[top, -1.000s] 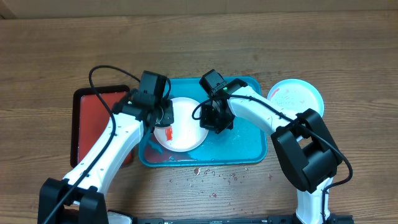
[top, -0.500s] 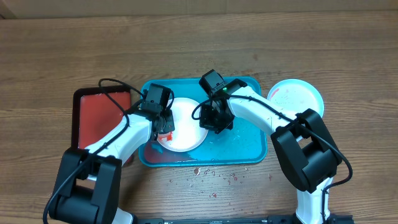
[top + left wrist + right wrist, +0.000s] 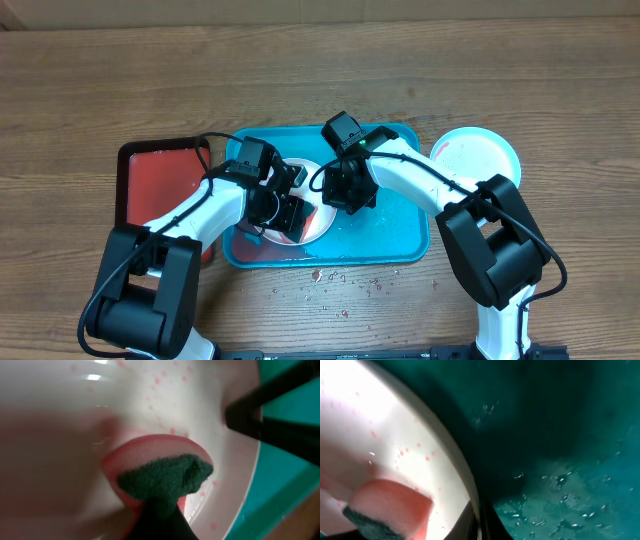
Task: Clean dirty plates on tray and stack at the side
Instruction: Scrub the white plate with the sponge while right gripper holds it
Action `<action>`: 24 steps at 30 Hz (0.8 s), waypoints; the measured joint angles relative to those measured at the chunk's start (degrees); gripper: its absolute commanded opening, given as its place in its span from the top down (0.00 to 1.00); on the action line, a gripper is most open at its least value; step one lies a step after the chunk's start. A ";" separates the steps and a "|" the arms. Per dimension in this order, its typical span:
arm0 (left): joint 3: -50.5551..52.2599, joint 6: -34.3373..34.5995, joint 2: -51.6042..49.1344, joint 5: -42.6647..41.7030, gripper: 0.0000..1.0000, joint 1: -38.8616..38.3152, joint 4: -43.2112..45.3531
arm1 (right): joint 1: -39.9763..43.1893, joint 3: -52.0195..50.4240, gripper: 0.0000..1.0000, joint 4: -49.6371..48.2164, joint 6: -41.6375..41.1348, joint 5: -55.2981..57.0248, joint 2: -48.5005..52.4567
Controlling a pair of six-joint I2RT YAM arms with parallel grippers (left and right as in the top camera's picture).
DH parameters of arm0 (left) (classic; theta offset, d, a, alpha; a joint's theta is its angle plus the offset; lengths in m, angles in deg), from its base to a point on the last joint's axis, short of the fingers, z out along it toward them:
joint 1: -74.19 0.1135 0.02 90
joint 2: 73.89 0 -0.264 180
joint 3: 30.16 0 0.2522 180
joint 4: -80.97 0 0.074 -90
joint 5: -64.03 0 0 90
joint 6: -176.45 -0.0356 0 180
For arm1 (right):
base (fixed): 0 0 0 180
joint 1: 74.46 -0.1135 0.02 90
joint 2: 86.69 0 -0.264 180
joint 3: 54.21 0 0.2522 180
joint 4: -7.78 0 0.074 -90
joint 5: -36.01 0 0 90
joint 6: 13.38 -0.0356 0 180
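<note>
The white plate (image 3: 320,222) lies on the turquoise tray (image 3: 395,225), speckled with pink sauce spots. My left gripper (image 3: 288,215) is over the plate, shut on a pink sponge with a green scouring pad (image 3: 162,477), which presses on the plate's inside (image 3: 150,405). My right gripper (image 3: 340,192) is shut on the plate's right rim (image 3: 470,485), pinching it at the bottom of the right wrist view (image 3: 479,520). The light-blue rimmed plate (image 3: 478,155) with a red smear lies on the table right of the tray. The yellow-green rimmed plate is out of view.
A smaller dark-rimmed red tray (image 3: 160,185) lies left of the turquoise tray, under my left arm. Red crumbs and spots (image 3: 340,285) dot the table in front of the tray. The tray floor (image 3: 560,475) is wet with droplets.
My left gripper has moved right across the white plate with the sponge, from its left side toward its middle right. The right gripper has held still on the rim.
</note>
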 measured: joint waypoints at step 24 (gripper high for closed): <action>-2.45 5.95 1.42 16.09 0.96 0.87 -5.29 | -0.17 0.04 0.96 1.33 -0.39 -1.44 0.02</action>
